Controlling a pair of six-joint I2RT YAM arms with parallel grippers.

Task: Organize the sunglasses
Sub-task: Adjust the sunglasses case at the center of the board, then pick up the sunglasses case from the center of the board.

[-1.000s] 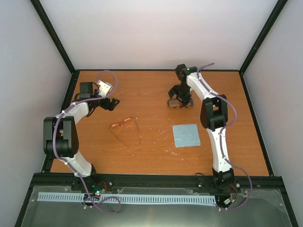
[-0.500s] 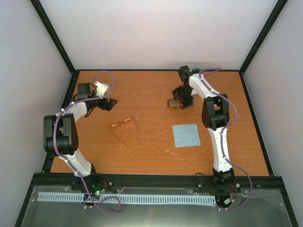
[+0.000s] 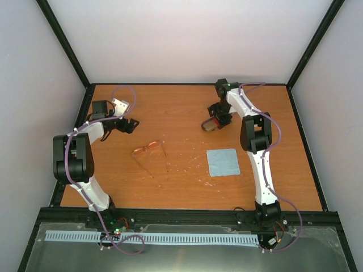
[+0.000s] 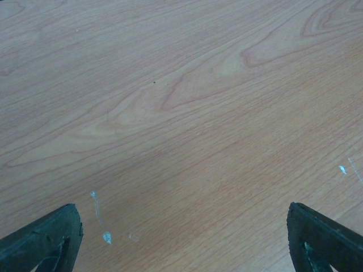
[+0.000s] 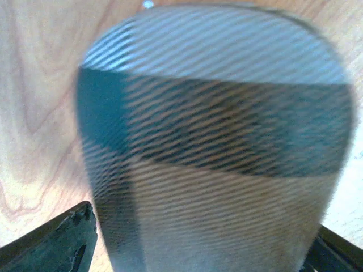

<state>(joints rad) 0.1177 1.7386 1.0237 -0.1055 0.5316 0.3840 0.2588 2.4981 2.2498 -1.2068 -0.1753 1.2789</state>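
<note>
Top view: counter [image 3: 181, 187] is orange-brown wood-grain laminate with a few pale scuffs near the middle. The sunglasses [image 3: 148, 150] lie flat on it, left of centre. Their lenses are translucent orange-pink, and the thin dark arms are unfolded and splay toward the near edge. They are well apart from both grippers.

A light blue square cloth [image 3: 223, 162] lies flat right of centre, matte, clear of the sunglasses. The left gripper [image 3: 130, 124] hovers over bare wood at the far left with its jaws spread and nothing in them. The right gripper [image 3: 218, 120] is at the far right-centre with the tan oblong case [image 3: 209, 125] between its jaws, tilted.

Left wrist: only bare wood grain and a couple of small white flecks. The dark fingertips [image 4: 54, 232] are at the bottom corners, far apart, with nothing between them.

Right wrist: the case fills the frame, rounded at the end and blurred from being so close. It has a fine ribbed weave, pale at the top, a dark band across the middle and tan below. The jaws are wide and are on both of its sides, but it is not gripped yet. A dark finger [image 5: 62, 243] shows at the lower left. Can't tell what's in the case, and no text is readable.
</note>
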